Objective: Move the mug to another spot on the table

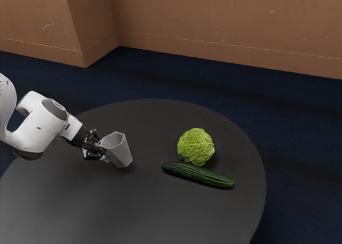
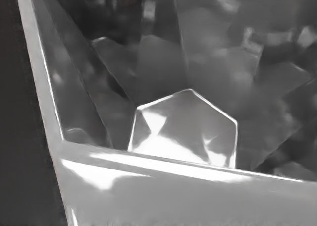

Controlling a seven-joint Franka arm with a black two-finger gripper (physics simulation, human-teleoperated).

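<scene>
On the table (image 1: 160, 217), toward the exterior view's left, the mug (image 1: 118, 149) was held tilted, its rim clamped by the gripper (image 1: 99, 150). Grasp was judged done; carrying and set-down were left.

The round dark table (image 1: 133, 212) bears a green cabbage (image 1: 196, 146) with a cucumber (image 1: 197, 175) just beside it.

Setting: a bare rendered indoor room, its type not clear beyond that. Plain brown walls (image 1: 214, 19) with a pale trim line meet a dark blue floor (image 1: 299, 121). One round dark desk (image 1: 133, 217). The cabbage (image 1: 196, 146) and cucumber (image 1: 197, 175) on it give a faint kitchen note.
</scene>
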